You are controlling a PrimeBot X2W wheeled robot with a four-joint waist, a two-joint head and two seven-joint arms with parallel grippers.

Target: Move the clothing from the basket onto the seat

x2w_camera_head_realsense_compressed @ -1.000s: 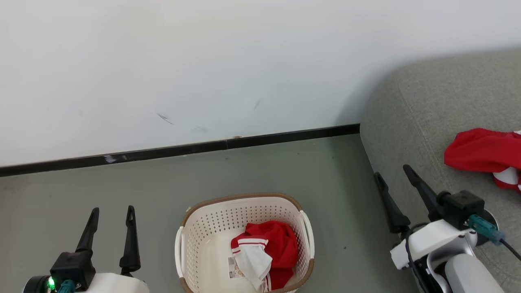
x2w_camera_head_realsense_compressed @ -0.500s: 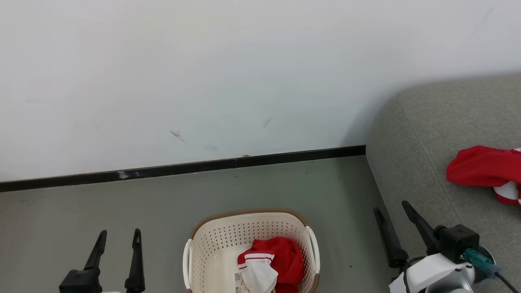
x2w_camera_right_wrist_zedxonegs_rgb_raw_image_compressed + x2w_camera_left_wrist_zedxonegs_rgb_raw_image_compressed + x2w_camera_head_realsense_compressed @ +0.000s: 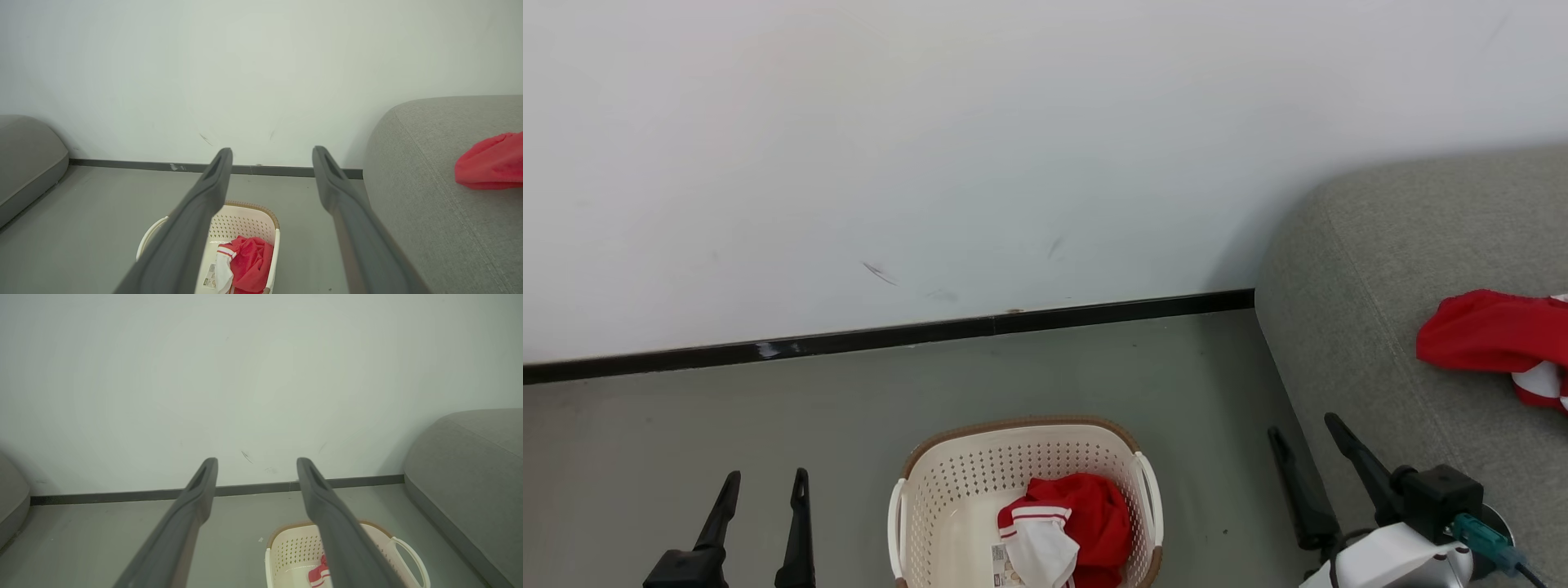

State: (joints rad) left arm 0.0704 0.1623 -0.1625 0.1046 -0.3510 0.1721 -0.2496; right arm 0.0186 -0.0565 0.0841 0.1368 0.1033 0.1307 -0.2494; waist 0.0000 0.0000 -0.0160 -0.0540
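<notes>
The cream basket (image 3: pixel 939 482) with its brown rim stands on the floor at the bottom middle of the head view, holding red clothing (image 3: pixel 1086 510) with a white, red-striped part. Another red garment (image 3: pixel 1486 335) lies on the grey seat (image 3: pixel 1380 269) at the right edge. My left gripper (image 3: pixel 764 482) is open and empty at the lower left, left of the basket. My right gripper (image 3: pixel 1303 429) is open and empty at the lower right, beside the seat's edge. In the right wrist view the basket (image 3: pixel 245 216), its clothing (image 3: pixel 251 261) and the garment on the seat (image 3: pixel 490 161) show past the fingers.
A white wall with a black skirting strip (image 3: pixel 890 335) runs behind the basket. Grey floor (image 3: pixel 768 408) lies open to the left. The rounded corner of another grey cushion (image 3: pixel 24 151) shows at the far left of the right wrist view.
Since a second ago the head camera has tilted up, so basket and grippers sit lower in the picture. Both grippers stay open. The clothing has not moved.
</notes>
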